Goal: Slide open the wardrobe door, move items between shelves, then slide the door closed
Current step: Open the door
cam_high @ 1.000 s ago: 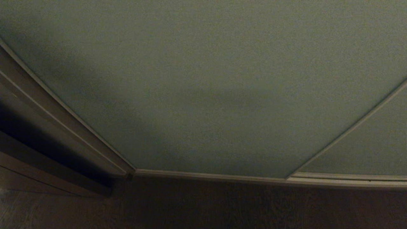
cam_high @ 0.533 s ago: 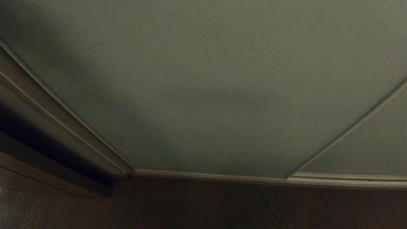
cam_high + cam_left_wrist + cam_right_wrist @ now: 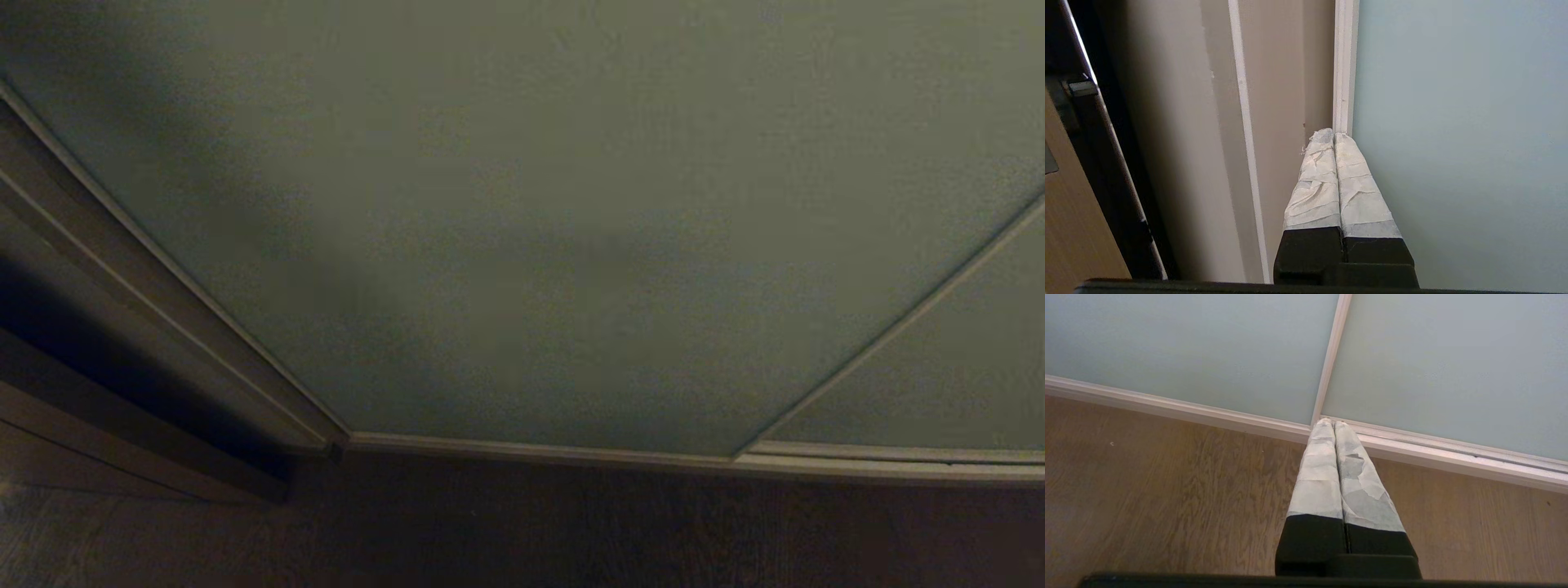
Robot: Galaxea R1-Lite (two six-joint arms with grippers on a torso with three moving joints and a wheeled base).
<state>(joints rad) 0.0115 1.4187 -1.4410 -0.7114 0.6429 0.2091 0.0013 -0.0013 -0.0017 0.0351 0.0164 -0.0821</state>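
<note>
The sliding wardrobe door [image 3: 555, 220] fills most of the head view as a pale grey-green panel, shut against the beige wardrobe frame [image 3: 1274, 81] on its left edge. Its slim silvery frame [image 3: 1345, 61] runs vertically in the left wrist view.

The left gripper [image 3: 1334, 134] points at that silvery edge strip, jaws pressed together with nothing between them; the taped tips sit at or just before the strip where it meets the beige frame, and contact cannot be confirmed. The door panel lies immediately to one side of the jaws, the beige frame to the other.

The right gripper [image 3: 1333, 424] hangs over the wooden floor [image 3: 1167, 490], jaws likewise closed and empty, pointing toward the floor rail [image 3: 1453, 453] where the door overlaps a second panel [image 3: 1453, 363].

Neither arm appears in the head view. The wardrobe interior, shelves and toys are hidden behind the closed door. A dark gap [image 3: 98, 359] left of the frame is too dim to make out. A dark fitting [image 3: 1079, 87] beside a wooden surface [image 3: 1073, 224] is cut off. No writing or labels are legible.
</note>
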